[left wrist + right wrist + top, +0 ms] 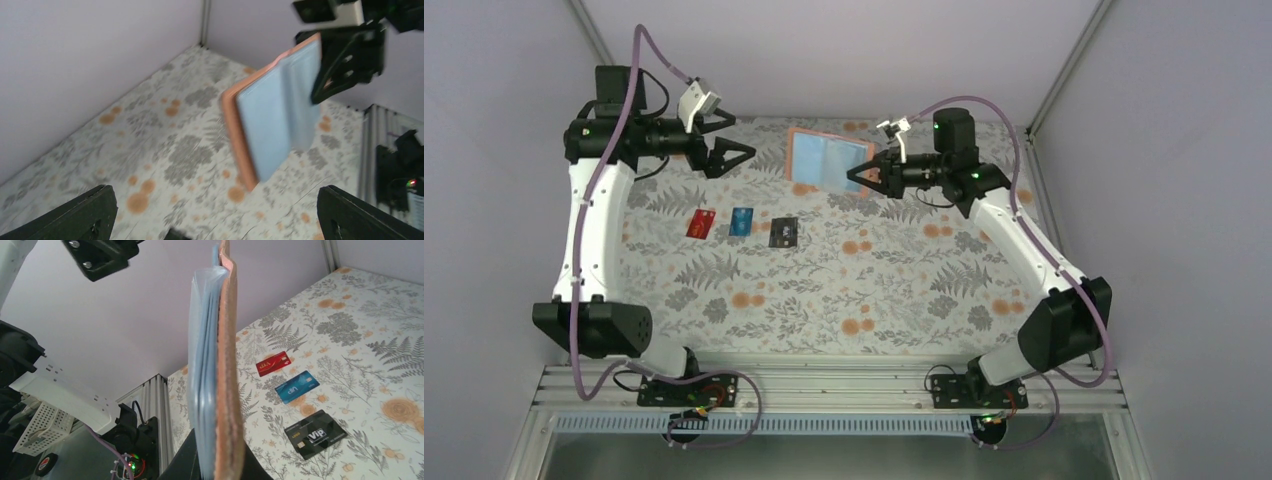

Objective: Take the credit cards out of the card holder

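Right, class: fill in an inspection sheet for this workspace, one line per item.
Surface: floral cloth, lying flat.
Job's things: red card, blue card and black card lie in a row on the cloth, apart; card holder open, lifted off the cloth, no card seen in it.
Clutter: nothing seen.
Grippers: left gripper open, empty; right gripper shut on the card holder's edge.
Cables: purple cables hang in loops, clear of the cards.
Surroundings: pale walls; metal rail at the near edge.
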